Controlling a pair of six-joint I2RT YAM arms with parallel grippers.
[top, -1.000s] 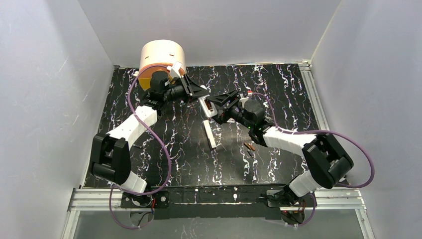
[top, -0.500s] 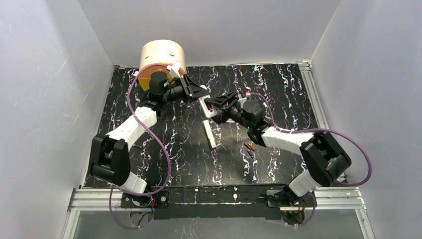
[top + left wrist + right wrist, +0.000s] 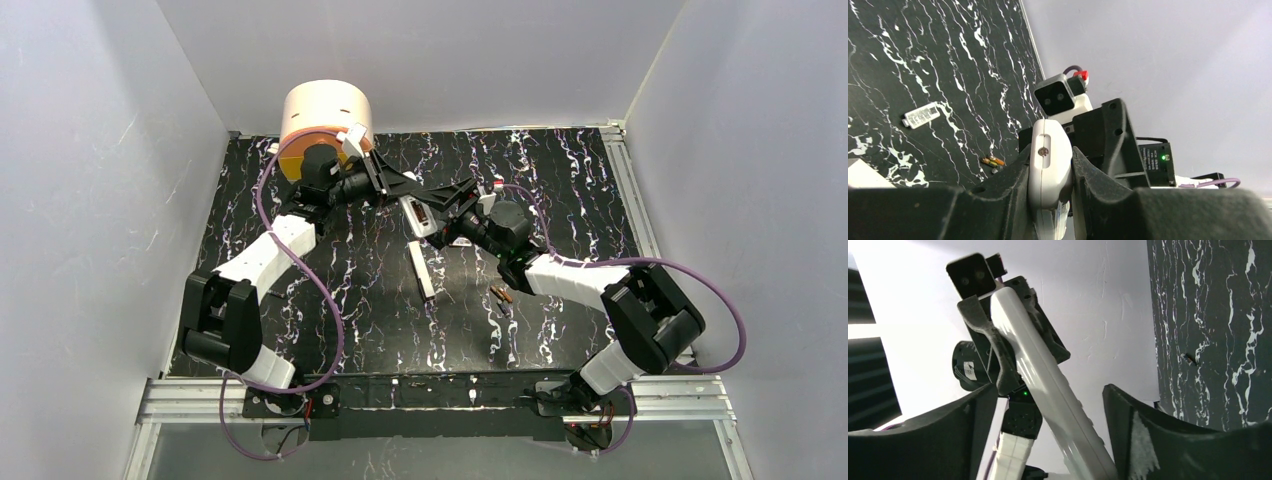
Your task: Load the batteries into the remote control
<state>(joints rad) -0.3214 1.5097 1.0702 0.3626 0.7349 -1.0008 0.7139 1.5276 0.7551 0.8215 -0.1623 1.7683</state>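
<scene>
My left gripper (image 3: 400, 195) is shut on the white remote control (image 3: 412, 215) and holds it above the middle of the black marbled table. In the left wrist view the remote control (image 3: 1049, 165) is pinched edge-on between both fingers (image 3: 1008, 175). My right gripper (image 3: 447, 203) faces it from the right and is open. In the right wrist view the remote control (image 3: 1048, 385) slants between the spread jaws, nearer the right finger (image 3: 1128, 425). The two copper-orange batteries (image 3: 501, 293) lie together on the table by the right forearm, and the left wrist view shows the batteries (image 3: 992, 161) too.
A long plain white bar (image 3: 422, 270) lies on the table below the grippers. A pale orange cylinder (image 3: 325, 115) stands at the back left, behind the left arm. A small grey-white labelled piece (image 3: 921, 114) lies flat on the table. Grey walls enclose three sides.
My right gripper has shifted slightly left and back, closing in around the remote's free end. The left gripper and the batteries have stayed put.
</scene>
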